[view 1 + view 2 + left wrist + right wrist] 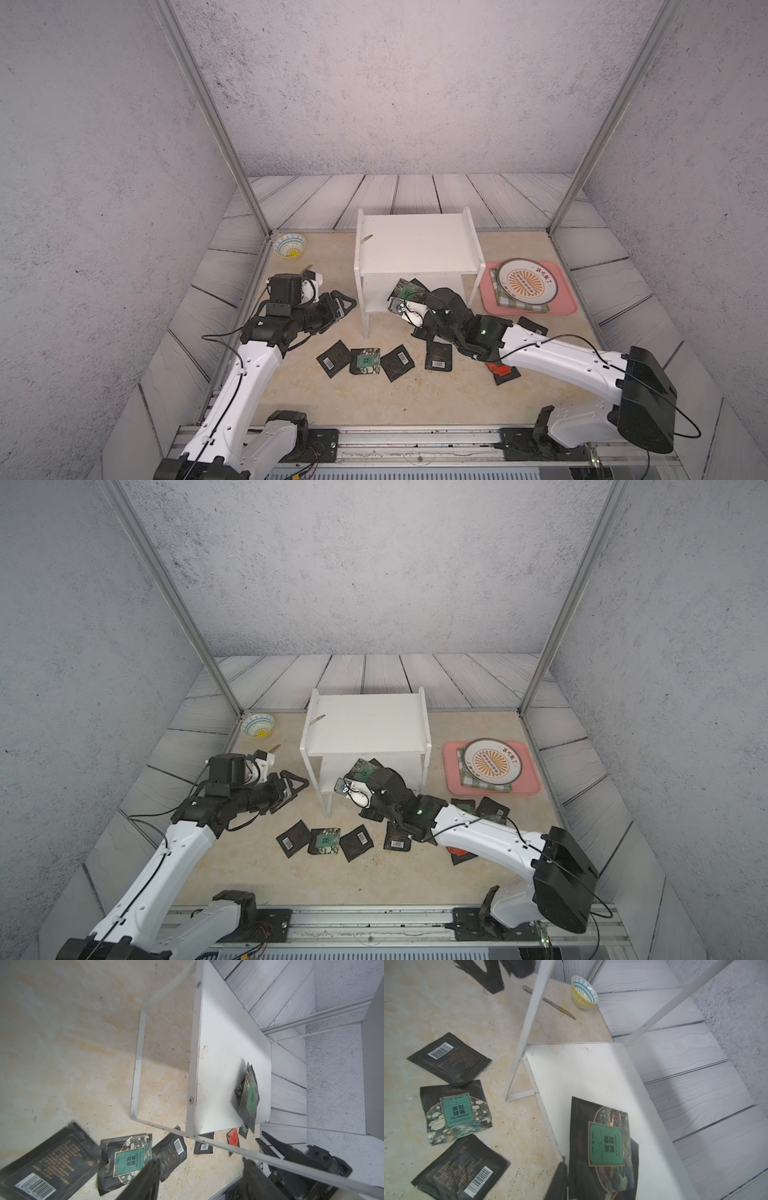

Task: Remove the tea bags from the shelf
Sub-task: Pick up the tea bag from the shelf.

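Two tea bags (602, 1142) on shelf (591, 1068)

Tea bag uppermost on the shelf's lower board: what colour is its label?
Green, on a black tea bag; clearest in the right wrist view.

**Robot test cell in a lab**

Aluminium posts (217, 124) frame grey textured wall panels (395, 83). Along the bottom edge of both top views, a metal rail (415, 442) carries two robot arms (249, 374) over a beige stone-print tabletop (332, 399).

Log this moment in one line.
left hand: open, empty, beside shelf | right hand: at green tea bag on lower board, grip unclear | other tea bags: one more on lower board, rest on table
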`<state>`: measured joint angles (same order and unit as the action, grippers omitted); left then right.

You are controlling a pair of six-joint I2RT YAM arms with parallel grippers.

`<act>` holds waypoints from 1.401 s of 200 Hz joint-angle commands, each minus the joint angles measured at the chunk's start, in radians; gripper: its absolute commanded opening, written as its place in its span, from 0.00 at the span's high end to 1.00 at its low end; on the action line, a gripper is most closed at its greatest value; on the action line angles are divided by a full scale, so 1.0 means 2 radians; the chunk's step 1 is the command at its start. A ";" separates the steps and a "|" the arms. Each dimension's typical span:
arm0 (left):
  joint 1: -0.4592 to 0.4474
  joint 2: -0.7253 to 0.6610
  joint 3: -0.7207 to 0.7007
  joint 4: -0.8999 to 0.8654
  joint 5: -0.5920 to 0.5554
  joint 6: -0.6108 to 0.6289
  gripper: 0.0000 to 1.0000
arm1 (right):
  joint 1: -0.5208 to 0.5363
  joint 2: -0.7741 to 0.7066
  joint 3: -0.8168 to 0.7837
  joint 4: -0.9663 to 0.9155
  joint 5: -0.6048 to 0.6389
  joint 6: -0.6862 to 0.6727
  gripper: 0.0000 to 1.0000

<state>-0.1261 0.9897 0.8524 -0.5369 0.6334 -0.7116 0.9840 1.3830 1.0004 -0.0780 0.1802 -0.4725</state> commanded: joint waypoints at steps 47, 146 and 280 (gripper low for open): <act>0.004 -0.006 -0.004 0.004 0.004 0.001 0.33 | -0.001 0.019 0.022 0.019 0.013 0.000 0.16; 0.005 -0.004 0.002 -0.004 0.002 0.008 0.33 | -0.015 0.082 0.041 0.030 0.010 0.013 0.21; 0.006 -0.003 -0.002 0.000 0.000 0.003 0.33 | -0.015 0.052 0.006 0.000 -0.015 0.038 0.64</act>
<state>-0.1249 0.9897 0.8516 -0.5358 0.6331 -0.7151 0.9573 1.5181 1.0363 -0.0238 0.1715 -0.4202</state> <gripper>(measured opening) 0.666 0.391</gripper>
